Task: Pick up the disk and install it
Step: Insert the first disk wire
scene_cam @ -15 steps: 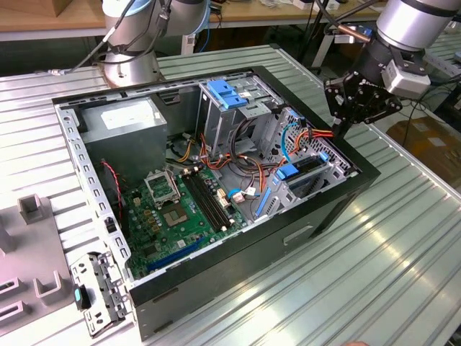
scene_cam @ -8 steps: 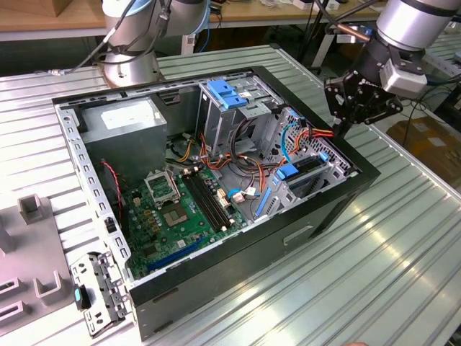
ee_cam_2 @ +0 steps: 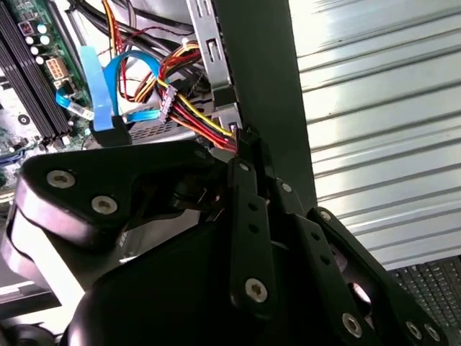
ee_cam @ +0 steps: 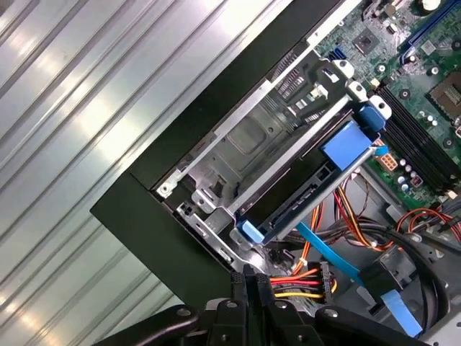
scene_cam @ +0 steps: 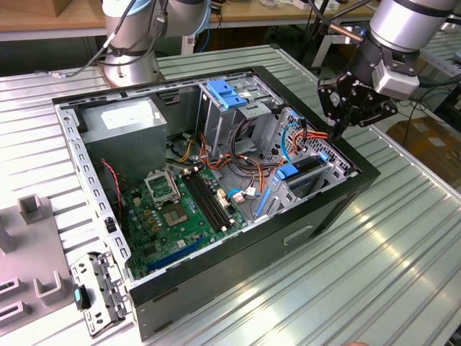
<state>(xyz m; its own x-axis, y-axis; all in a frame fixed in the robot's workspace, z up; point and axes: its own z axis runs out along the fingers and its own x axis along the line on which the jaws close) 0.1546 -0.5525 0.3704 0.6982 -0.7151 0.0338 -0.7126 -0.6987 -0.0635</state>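
Black two-finger hand (scene_cam: 338, 124) hangs over open black computer case (scene_cam: 238, 274) on ribbed metal bench (scene_cam: 403, 238), at case corner toward exterior view's right. Hand clenched, red-yellow cable between tips. Flat black disk with blue plastic side rails (ee_cam: 302, 200) sits slotted in grey metal drive cage (ee_cam: 252, 144), just below hand, inward. Long axis parallel to case wall. Rest of red-yellow cable bundle (ee_cam: 295, 277) just beside tips.
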